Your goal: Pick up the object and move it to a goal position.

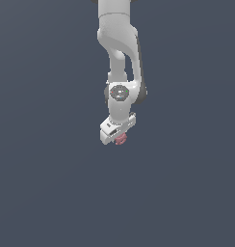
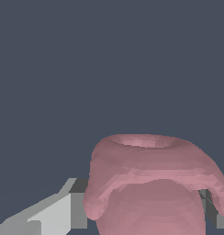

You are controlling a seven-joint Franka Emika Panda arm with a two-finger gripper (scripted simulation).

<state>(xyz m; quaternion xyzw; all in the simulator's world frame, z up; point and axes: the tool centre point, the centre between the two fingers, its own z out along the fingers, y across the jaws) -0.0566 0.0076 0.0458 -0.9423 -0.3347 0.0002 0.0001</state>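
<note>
**Pink object held at the gripper, against a plain grey ground**

Exterior view, taken from its left to its right. The left part is filled by a uniform dark grey-blue background. At the centre the white arm (image 1: 120, 58) is seen descending from the top edge, with a round joint cap below mid-length. Beneath it the gripper (image 1: 120, 138) is carried tilted, its white body sloping down toward the exterior view's left. The object (image 1: 121, 139), a small pink lumpy blob, is seen just under the gripper's body, touching it and much smaller than it. The fingers cannot be separated from the body at this size. The right part again shows only background.

Wrist view. A grey and white finger (image 2: 63, 211) is seen beside the object (image 2: 150, 183), its inner face against the pink surface. The object fills the near centre: a rounded lower mass under a broader, lipped upper rim, matte pink. A narrow strip of the second finger (image 2: 210, 209) is visible on the far side, mostly hidden by the object. The jaws are closed upon the object, which is gripped between the two fingers.
</note>
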